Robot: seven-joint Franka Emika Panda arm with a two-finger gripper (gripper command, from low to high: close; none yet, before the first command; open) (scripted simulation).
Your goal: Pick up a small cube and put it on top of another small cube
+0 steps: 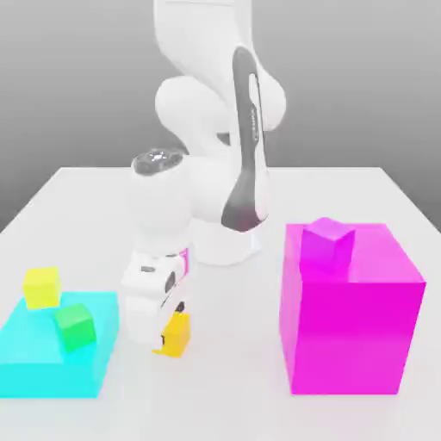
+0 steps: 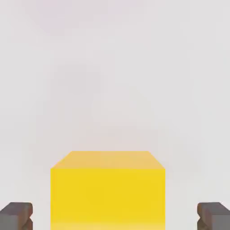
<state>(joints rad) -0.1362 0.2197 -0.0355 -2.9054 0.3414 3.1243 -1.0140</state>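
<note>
The small amber cube (image 1: 177, 336) rests on the white table in front of the robot's base. My gripper (image 1: 170, 325) has come straight down over it, with a finger on either side. In the hand view the cube (image 2: 108, 193) sits between the two dark fingertips (image 2: 17, 215), and a strip of bare table shows on each side, so the fingers stand apart from it. The gripper (image 2: 115, 216) is open around the cube and is not touching it.
A low cyan block (image 1: 52, 357) at the exterior view's left carries a pale lemon-yellow small cube (image 1: 41, 287) and a green small cube (image 1: 74, 326). A big magenta block (image 1: 349, 327) at the right carries a purple small cube (image 1: 327, 245). The white arm base (image 1: 226, 237) stands behind.
</note>
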